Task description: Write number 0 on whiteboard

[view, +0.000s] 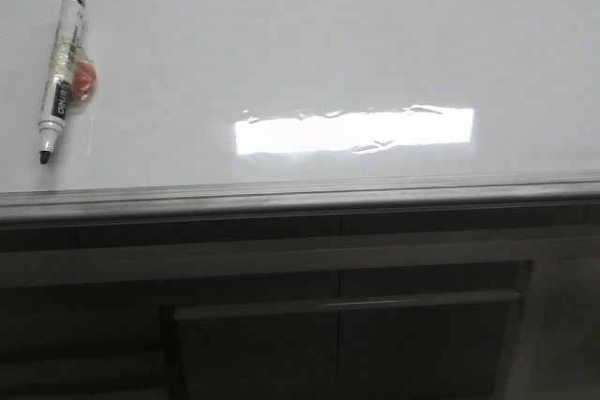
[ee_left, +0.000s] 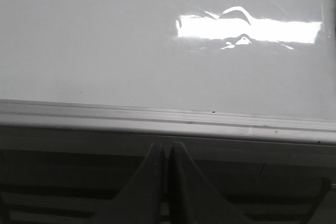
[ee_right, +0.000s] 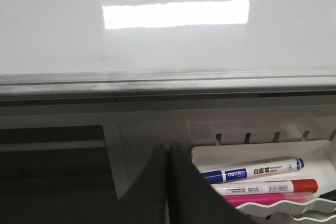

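Observation:
The whiteboard (view: 309,35) lies flat, glossy white, with a grey edge rail (view: 300,196) along its near side. No number 0 shows on it. An uncapped black marker (view: 58,74) with a white barrel lies on the board at the far left, tip toward the rail, with a small orange-red piece (view: 84,81) beside it. Neither gripper shows in the front view. My left gripper (ee_left: 167,148) is shut and empty, below the rail, off the whiteboard (ee_left: 105,51). My right gripper (ee_right: 168,150) is shut and empty, also below the whiteboard (ee_right: 168,45).
A bright rectangular light glare (view: 354,130) sits on the board's middle. A white tray (ee_right: 247,153) by my right gripper holds a blue-banded marker (ee_right: 252,170), a red-capped marker (ee_right: 268,187) and a pink one (ee_right: 268,199). Dark cabinet panels (view: 253,325) lie below the rail.

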{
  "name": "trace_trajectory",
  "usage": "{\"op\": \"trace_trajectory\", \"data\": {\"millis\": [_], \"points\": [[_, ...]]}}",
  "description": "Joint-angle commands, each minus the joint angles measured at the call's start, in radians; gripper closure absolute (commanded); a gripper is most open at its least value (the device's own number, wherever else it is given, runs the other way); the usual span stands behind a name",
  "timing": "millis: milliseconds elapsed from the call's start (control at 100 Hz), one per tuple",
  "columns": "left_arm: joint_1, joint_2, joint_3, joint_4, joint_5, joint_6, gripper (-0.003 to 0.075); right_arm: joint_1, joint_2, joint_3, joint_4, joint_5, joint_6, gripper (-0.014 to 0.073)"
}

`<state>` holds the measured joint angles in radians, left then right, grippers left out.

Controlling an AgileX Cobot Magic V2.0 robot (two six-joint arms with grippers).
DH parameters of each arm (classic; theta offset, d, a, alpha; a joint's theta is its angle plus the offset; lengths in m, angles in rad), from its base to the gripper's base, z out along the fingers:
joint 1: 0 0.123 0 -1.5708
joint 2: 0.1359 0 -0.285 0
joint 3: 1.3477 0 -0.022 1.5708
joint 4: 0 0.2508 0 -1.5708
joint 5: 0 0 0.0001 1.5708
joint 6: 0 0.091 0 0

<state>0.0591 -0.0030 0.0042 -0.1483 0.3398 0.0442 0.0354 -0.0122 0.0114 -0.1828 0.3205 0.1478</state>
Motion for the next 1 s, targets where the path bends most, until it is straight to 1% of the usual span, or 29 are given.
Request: {"op": "trace_trajectory", "data": {"millis": [0,570,650,800,850,910,940,970,990], "points": [[-0.008,-0.029,0.032,-0.013,-0.037,-0.002,0.074,-0.006,-0.015,0.013,-0.017,-0.021,-0.002,0.0669],[-0.008,-0.029,0.032,-0.011,-0.037,-0.002,0.074,-0.006,-0.015,0.013,-0.017,-0.021,-0.002,0.0669],[-0.008,-0.029,0.032,-0.002,-0.037,-0.002,0.074,-0.006,-0.015,0.013,-0.101,-0.005,-0.002,0.0669],[-0.008,-0.029,0.032,-0.002,-0.053,-0.002,0.074,-0.006,-0.015,0.013,-0.117,-0.009,-0.002,0.0669],[-0.008,-0.029,0.032,-0.034,-0.075,-0.004,0.074,-0.006,-0.015,0.013,-0.161,-0.021,-0.002,0.0669],[-0.008,-0.029,0.032,-0.114,-0.124,-0.004,0.074,-0.006,-0.015,0.013,-0.301,-0.052,-0.002,0.0669],[-0.008,-0.029,0.032,-0.186,-0.148,-0.007,0.074,-0.006,-0.015,0.013,-0.364,-0.078,-0.002,0.0669],[-0.008,-0.029,0.032,-0.301,-0.17,-0.007,0.074,-0.006,-0.015,0.013,-0.428,-0.112,-0.002,0.0669],[-0.008,-0.029,0.032,-0.377,-0.183,-0.007,0.074,-0.006,-0.015,0.013,-0.449,-0.142,-0.002,0.0669]]}}
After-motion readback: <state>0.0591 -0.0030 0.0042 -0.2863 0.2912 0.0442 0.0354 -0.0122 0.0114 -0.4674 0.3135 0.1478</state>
